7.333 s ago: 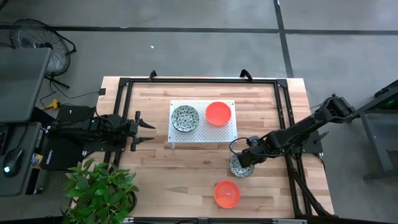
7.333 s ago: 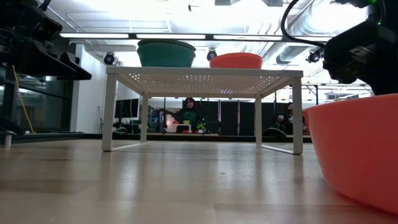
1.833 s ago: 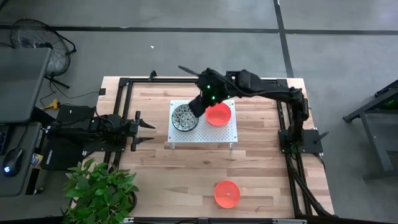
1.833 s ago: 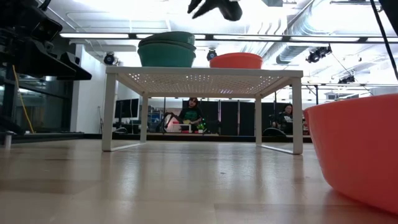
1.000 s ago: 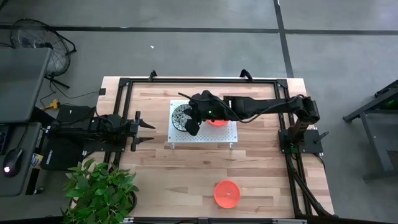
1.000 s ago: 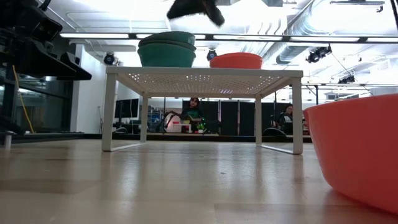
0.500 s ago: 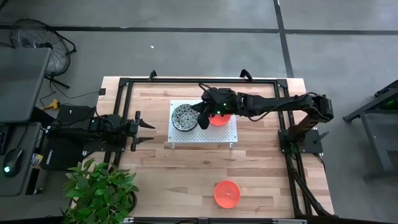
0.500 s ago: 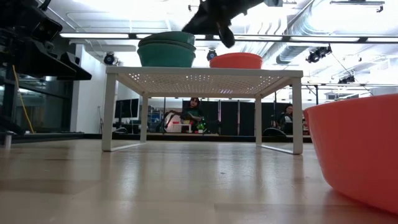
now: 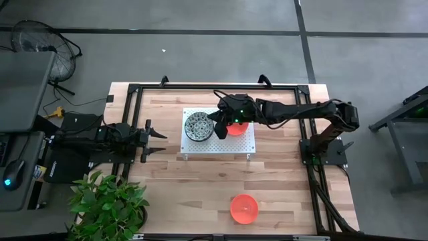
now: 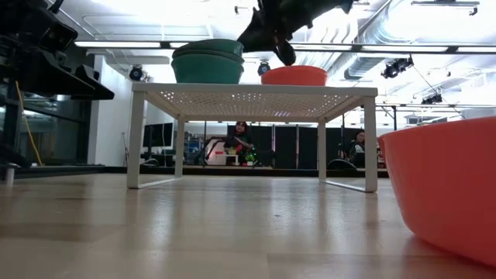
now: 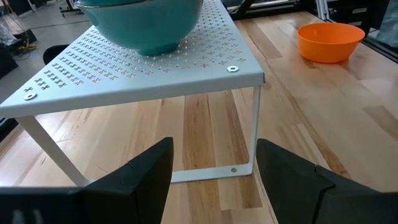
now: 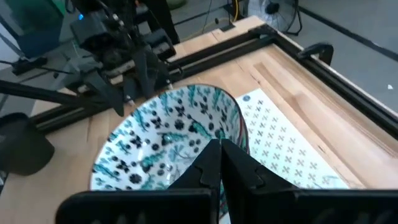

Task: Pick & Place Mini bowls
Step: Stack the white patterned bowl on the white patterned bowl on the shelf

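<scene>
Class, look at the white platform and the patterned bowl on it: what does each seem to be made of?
Platform: probably painted metal, a thin perforated sheet on slim legs, matte white. Patterned bowl: likely glazed ceramic or melamine, glossy with a printed dark pattern; the look alone cannot settle which.

Dark jointed arms, seemingly black cables.

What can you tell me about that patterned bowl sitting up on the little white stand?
The speckled bowl is small and round, glossy like glazed ceramic, white inside with a dense dark green-grey pattern and a teal outside. It sits upright on the white perforated platform, on the side nearer the left arm, and the low view shows it nested in a second, matching bowl. The orange-red bowl stands apart beside it. The shut right gripper hovers just beside its rim; whether they touch cannot be told.
</scene>
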### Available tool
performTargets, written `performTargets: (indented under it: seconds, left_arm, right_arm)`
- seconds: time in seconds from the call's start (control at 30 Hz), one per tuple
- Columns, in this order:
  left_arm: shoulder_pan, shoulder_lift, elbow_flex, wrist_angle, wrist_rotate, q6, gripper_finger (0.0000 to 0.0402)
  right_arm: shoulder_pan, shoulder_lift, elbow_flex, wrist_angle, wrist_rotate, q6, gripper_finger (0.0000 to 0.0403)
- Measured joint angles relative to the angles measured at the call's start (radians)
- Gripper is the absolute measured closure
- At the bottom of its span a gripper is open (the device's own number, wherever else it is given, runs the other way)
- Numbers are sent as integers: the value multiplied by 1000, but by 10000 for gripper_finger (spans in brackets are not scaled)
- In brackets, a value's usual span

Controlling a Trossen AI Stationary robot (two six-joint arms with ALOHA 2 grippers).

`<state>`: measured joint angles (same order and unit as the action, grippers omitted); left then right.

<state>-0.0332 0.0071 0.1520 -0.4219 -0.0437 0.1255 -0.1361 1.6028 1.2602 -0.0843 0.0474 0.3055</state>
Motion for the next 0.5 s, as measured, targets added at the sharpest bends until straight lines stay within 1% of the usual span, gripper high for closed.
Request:
performTargets:
  seconds: [0.2,0.5]
  left_arm:
    - [0,0,0,0,0,0,176]
    - [0,0,0,0,0,0,176]
  right_arm:
    - [-8,0,0,-34,-5,1,402]
    - [-10,8,0,-39,-3,7,402]
